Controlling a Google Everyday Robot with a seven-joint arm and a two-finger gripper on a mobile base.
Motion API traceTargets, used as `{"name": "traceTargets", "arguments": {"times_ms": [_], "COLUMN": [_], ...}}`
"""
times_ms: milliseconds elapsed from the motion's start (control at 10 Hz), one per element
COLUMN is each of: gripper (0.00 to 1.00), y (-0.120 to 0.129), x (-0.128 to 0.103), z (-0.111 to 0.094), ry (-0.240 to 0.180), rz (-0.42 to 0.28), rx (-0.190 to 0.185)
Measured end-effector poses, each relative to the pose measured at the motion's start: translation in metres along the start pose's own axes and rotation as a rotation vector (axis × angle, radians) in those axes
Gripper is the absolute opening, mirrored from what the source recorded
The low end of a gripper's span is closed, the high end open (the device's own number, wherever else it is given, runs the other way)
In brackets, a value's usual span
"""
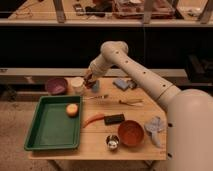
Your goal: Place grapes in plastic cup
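Grapes [88, 83] are held in the closed gripper [89, 79] at the far left of the table [95, 145], just beside the plastic cup [95, 87]. Lowering and release into it are judged to be left.

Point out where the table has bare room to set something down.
Bare: most of the green tray in front of the orange fruit; the front strip between tray and metal cup. Crowded: the back-left, where the shut end effector holds the grapes beside the plastic cup, whitish cup and purple bowl.
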Motion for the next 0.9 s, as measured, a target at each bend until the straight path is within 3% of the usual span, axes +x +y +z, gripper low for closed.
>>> {"name": "traceTargets", "arguments": {"times_ms": [900], "gripper": [0.0], "y": [-0.004], "x": [0.021], "z": [0.015], "ry": [0.001], "rz": [0.034], "rx": [-0.012]}}
